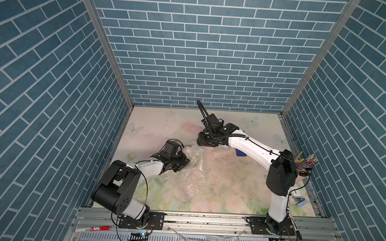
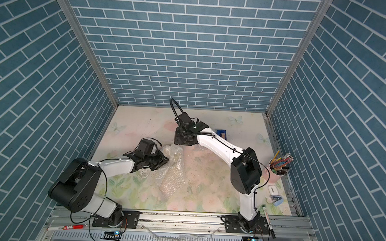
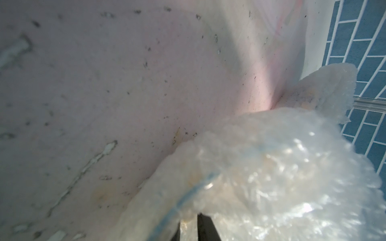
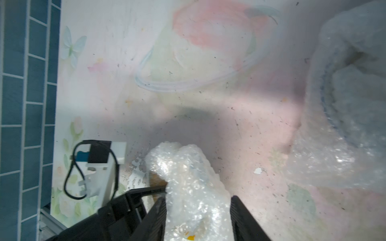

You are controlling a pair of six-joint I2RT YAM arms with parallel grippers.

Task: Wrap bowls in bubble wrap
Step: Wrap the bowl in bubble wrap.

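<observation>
Bowls mostly hidden: a blue rim (image 3: 179, 203) shows through the left wrap (image 1: 192, 171), at the middle of the tabletop (image 1: 230, 173); a yellow spot (image 4: 190, 237) shows through the right bundle (image 4: 188, 183). Wrap covers the left jaws, so their grip cannot be told. Right jaws stand apart, bundle below them, touching neither.

surface: floral table (image 1: 230, 177) | on it: bubble wrap (image 1: 192, 173), blue dispenser (image 2: 221, 133), pencil cup (image 2: 276, 175)

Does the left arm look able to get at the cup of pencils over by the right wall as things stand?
Probably not. The cup stands far over on the right, and the right arm's elbow sits between it and the left gripper, which is at the bubble wrap.
</observation>
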